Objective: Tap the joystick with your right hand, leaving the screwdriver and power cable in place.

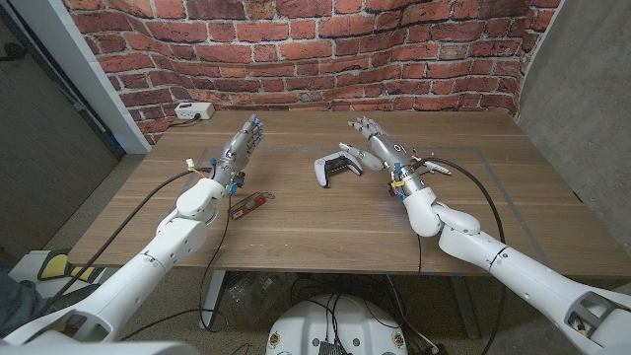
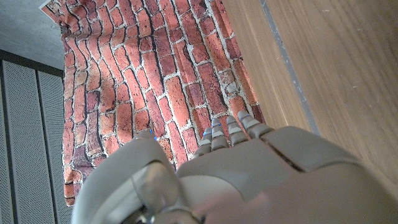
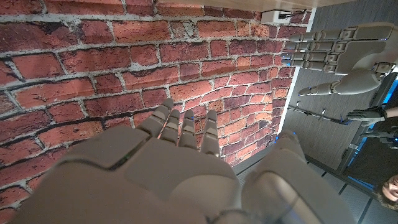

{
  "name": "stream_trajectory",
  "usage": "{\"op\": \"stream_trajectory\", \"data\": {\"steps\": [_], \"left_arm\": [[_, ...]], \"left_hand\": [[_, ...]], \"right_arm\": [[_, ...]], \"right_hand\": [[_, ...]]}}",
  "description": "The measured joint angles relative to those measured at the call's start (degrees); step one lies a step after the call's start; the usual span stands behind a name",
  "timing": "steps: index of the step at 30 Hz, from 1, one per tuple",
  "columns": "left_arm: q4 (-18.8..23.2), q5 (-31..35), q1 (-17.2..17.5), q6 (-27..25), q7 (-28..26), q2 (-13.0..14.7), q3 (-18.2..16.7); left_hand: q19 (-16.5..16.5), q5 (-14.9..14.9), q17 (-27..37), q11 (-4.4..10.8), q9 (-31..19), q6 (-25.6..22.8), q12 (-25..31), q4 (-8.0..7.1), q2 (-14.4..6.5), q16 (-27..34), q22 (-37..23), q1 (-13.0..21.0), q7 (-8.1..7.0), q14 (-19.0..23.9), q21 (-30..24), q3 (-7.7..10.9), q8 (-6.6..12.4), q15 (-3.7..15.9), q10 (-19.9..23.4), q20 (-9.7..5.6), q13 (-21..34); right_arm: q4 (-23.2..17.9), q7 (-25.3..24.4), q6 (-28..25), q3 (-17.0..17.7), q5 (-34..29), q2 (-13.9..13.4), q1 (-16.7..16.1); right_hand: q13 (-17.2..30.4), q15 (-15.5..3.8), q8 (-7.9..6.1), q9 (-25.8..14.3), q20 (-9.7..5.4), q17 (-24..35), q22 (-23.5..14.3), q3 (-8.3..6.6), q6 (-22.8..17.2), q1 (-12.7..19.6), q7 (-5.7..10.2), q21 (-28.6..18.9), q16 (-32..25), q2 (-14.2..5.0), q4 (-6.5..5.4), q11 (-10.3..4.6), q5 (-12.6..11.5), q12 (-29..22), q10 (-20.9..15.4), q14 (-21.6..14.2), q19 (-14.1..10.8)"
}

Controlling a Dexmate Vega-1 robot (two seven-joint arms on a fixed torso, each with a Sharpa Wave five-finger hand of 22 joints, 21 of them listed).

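Nearest us, our left hand (image 1: 240, 145) and right hand (image 1: 377, 143) hover released, fingers spread. White joystick (image 1: 333, 168) rests on the tabletop (image 1: 296, 222), just beside the right hand.

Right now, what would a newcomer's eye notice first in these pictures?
The red brick wall behind the wooden table draws the eye first. Next, the white joystick at the table's middle, with the right hand just beside it and the left hand farther off.
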State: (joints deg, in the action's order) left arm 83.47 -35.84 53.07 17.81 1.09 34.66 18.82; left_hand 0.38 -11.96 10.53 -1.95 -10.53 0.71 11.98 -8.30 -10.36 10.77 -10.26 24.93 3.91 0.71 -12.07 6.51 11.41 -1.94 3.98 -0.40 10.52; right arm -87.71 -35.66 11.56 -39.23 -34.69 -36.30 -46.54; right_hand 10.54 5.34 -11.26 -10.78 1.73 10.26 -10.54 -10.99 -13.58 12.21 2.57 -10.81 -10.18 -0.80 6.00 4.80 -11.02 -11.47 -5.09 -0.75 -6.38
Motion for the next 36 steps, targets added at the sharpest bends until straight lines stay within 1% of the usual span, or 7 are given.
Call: {"op": "stream_trajectory", "data": {"steps": [7,9,12,20,25,31,36], "left_arm": [[0.39,0.09,0.16,-0.15,-0.14,0.12,0.01],[0.46,0.09,0.25,-0.15,-0.14,0.14,0.01],[0.5,0.09,0.35,-0.15,-0.15,0.16,0.02],[0.72,0.11,0.61,-0.05,-0.13,0.19,0.03],[1.19,0.22,0.9,0.07,-0.16,0.36,0.03],[1.65,0.36,1.19,0.13,-0.51,0.47,0.02],[1.69,0.23,1.36,0.13,-0.58,0.47,-0.06]], "left_hand": [[0.0,0.0,0.0,0.0,0.0,0.0,0.0,-0.16,-0.01,0.0,0.0,-0.02,0.0,0.0,0.0,0.16,0.0,0.0,0.0,0.0,0.0],[0.0,0.22,0.0,0.0,0.0,0.0,0.0,-0.16,-0.52,0.0,0.0,-0.54,0.0,0.0,0.0,0.16,0.0,0.0,0.0,0.0,0.0],[0.0,0.32,0.0,0.0,0.0,0.0,0.0,0.04,-0.15,0.0,0.0,-0.89,0.0,0.0,0.0,0.35,0.0,0.0,0.0,0.0,0.0],[0.0,0.53,0.0,0.0,0.0,0.0,0.0,0.09,0.41,0.0,0.0,-0.51,0.0,0.0,0.0,0.4,0.0,0.0,0.0,0.0,0.0],[0.0,0.53,0.0,0.0,0.0,0.0,0.0,-0.09,0.4,0.0,0.0,-0.52,0.0,0.0,0.0,0.58,0.0,0.0,0.0,0.0,0.0],[0.0,0.67,-0.01,0.0,0.01,0.0,0.0,-0.15,0.4,0.0,0.0,-0.52,0.0,0.0,0.0,0.64,0.0,0.0,0.0,0.0,0.0],[0.0,0.75,-0.01,0.0,0.0,0.0,0.0,-0.13,0.39,0.01,0.0,-0.52,0.0,0.0,0.0,0.66,0.0,0.0,0.0,-0.01,0.0]], "right_arm": [[-0.08,-0.2,-0.85,-0.29,-0.65,-0.32,-0.01],[-0.08,-0.21,-1.25,-0.29,-0.91,-0.32,-0.01],[-0.57,-0.21,-1.9,-0.43,-1.29,-0.56,-0.2],[-1.18,0.6,-3.47,-0.8,-1.9,-0.98,-0.31],[-1.43,1.38,-4.35,-1.16,-2.33,-1.26,-0.29],[-1.74,2.67,-5.55,-1.75,-3.02,-1.62,0.16],[-1.95,3.86,-6.52,-2.28,-3.76,-1.76,0.59]], "right_hand": [[0.0,-0.31,0.0,0.0,-0.21,0.0,0.0,0.0,0.0,0.0,0.0,0.0,0.0,0.0,0.0,0.0,-0.22,0.0,0.0,0.31,0.21],[0.0,-0.31,0.0,0.0,-0.4,0.0,0.0,0.0,0.0,0.0,0.0,0.0,0.0,0.0,0.0,0.0,-0.22,0.0,0.0,0.31,0.4],[0.0,-0.19,0.0,0.0,-0.25,0.0,0.0,0.0,-0.01,-0.22,0.0,0.0,0.0,-0.22,0.0,0.0,-0.22,0.0,0.0,0.43,0.55],[0.0,0.28,0.0,0.0,0.93,0.25,0.0,0.0,-0.42,-0.22,1.05,0.0,0.01,-0.22,0.0,-0.25,-0.22,0.0,0.25,1.39,1.74],[0.0,0.67,0.0,0.0,0.96,0.29,0.0,0.0,-1.14,-0.44,1.76,0.0,0.01,-0.44,0.0,-0.58,-0.22,0.0,0.58,1.8,2.38],[0.0,0.74,0.0,0.0,1.14,0.29,0.0,0.0,-1.2,-0.66,1.81,0.22,0.24,-0.66,0.0,-0.72,-0.22,0.0,1.35,2.8,3.38],[0.0,0.58,-0.42,0.0,1.42,0.29,-0.28,0.0,-2.48,-0.36,3.08,0.22,0.24,-1.42,0.0,-0.72,-0.22,0.0,1.35,3.15,3.92]]}}
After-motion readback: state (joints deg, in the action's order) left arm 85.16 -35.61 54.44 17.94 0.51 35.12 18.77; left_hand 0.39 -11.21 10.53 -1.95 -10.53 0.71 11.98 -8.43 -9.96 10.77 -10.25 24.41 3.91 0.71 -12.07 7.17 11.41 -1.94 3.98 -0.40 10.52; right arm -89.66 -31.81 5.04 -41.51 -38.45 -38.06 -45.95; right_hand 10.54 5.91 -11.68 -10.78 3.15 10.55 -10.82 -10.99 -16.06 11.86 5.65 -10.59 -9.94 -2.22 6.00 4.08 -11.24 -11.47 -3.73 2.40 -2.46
